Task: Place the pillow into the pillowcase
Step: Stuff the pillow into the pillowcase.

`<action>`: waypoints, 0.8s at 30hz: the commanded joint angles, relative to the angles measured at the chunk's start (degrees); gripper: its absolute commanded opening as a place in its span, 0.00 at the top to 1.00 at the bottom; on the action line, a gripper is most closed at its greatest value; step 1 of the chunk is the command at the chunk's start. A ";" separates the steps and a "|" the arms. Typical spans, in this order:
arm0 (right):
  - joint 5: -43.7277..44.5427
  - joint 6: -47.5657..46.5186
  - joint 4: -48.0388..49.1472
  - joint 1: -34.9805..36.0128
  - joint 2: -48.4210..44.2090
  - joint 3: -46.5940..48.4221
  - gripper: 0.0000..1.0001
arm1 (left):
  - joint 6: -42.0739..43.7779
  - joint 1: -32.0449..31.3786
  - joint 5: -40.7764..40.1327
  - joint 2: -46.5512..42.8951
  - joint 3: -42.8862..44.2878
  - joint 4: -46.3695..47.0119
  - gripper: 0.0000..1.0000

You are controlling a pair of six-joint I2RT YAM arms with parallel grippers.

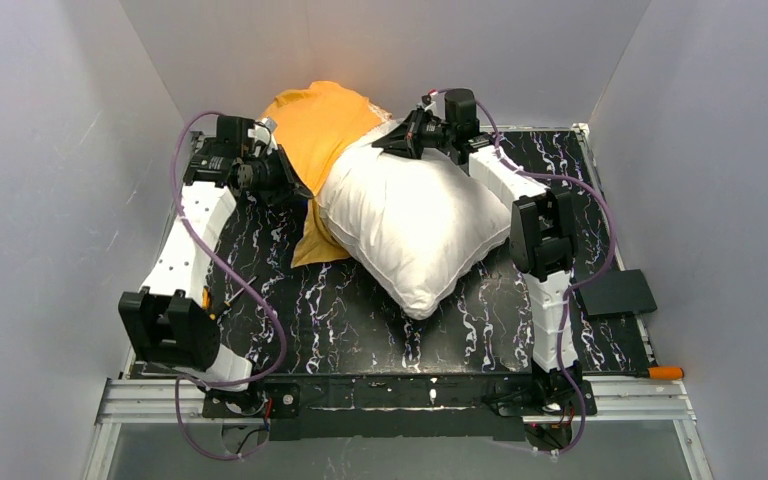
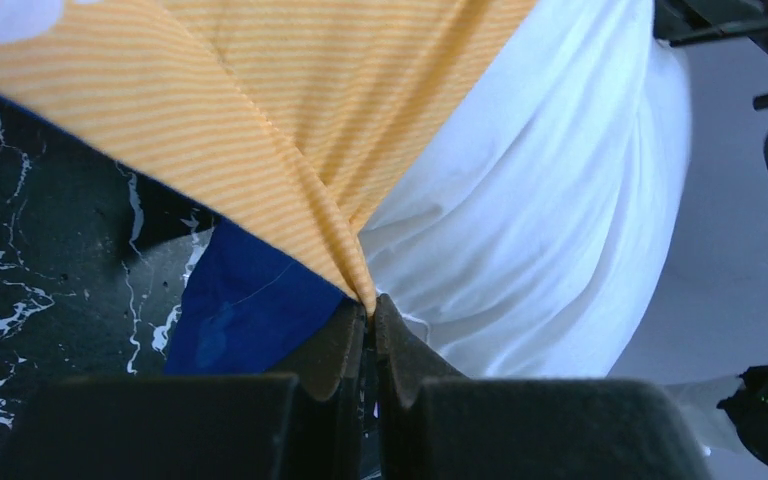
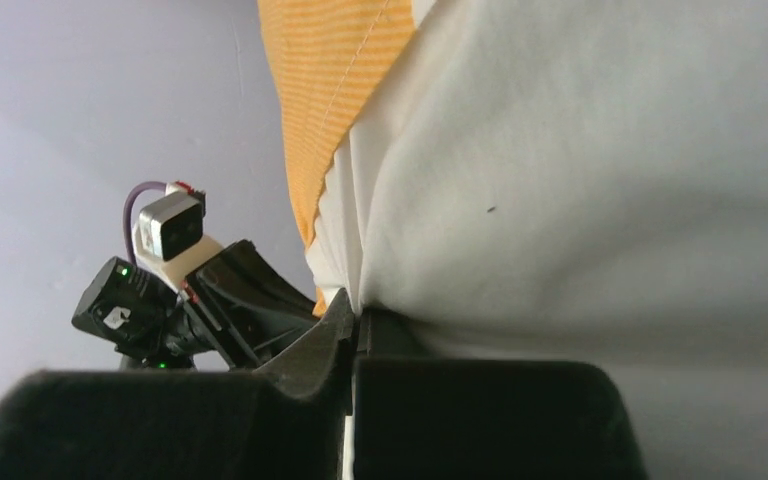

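The white pillow [image 1: 410, 215] lies slanted across the black marbled table [image 1: 360, 330], its far end tucked into the orange-yellow pillowcase [image 1: 320, 130]. My left gripper [image 1: 295, 190] is at the case's near left edge. In the left wrist view it [image 2: 370, 305] is shut on a fold of the striped orange pillowcase [image 2: 260, 110], with a blue part [image 2: 245, 310] beside it and the pillow [image 2: 540, 220] to the right. At the pillow's far edge, by the case's opening, my right gripper [image 1: 392, 140] is shut. Its wrist view shows the gripper [image 3: 357, 318] pinching white pillow fabric [image 3: 580, 180] just below the orange edge [image 3: 325, 90].
Grey walls close in the table on three sides. A flat black block [image 1: 615, 293] lies off the table's right edge, and an orange-tipped tool [image 1: 665, 372] at the near right corner. A metal rail [image 1: 400, 400] runs along the front.
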 commanded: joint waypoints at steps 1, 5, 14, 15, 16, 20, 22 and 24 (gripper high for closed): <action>3.20 1.10 2.84 -0.36 2.32 2.86 0.99 | -1.21 -2.27 3.42 -7.92 -1.05 -1.43 1.00; 3.81 1.46 3.62 -0.31 1.90 1.57 0.99 | -2.18 -5.74 3.07 -10.07 -1.51 -1.76 1.00; 5.28 2.66 4.61 0.79 2.50 3.10 0.99 | 6.51 -21.33 6.08 -8.40 3.33 -6.52 1.00; 5.86 2.48 4.59 0.98 2.08 2.26 0.99 | 8.53 -22.57 5.93 -7.68 4.10 -8.09 1.00; 6.20 2.49 4.77 1.19 1.71 1.44 0.99 | 10.56 -23.82 5.49 -7.28 4.52 -10.00 1.00; 5.69 2.49 5.02 1.71 1.14 0.29 0.99 | 16.91 -27.95 1.77 -5.23 4.37 -16.99 1.00; 5.29 2.04 4.71 1.77 0.52 -0.57 0.99 | 18.64 -28.38 0.32 -5.27 4.39 -18.38 1.00; 4.48 0.30 2.60 1.80 -0.09 -0.64 0.99 | 19.23 -28.40 -2.34 -5.17 7.13 -19.64 0.99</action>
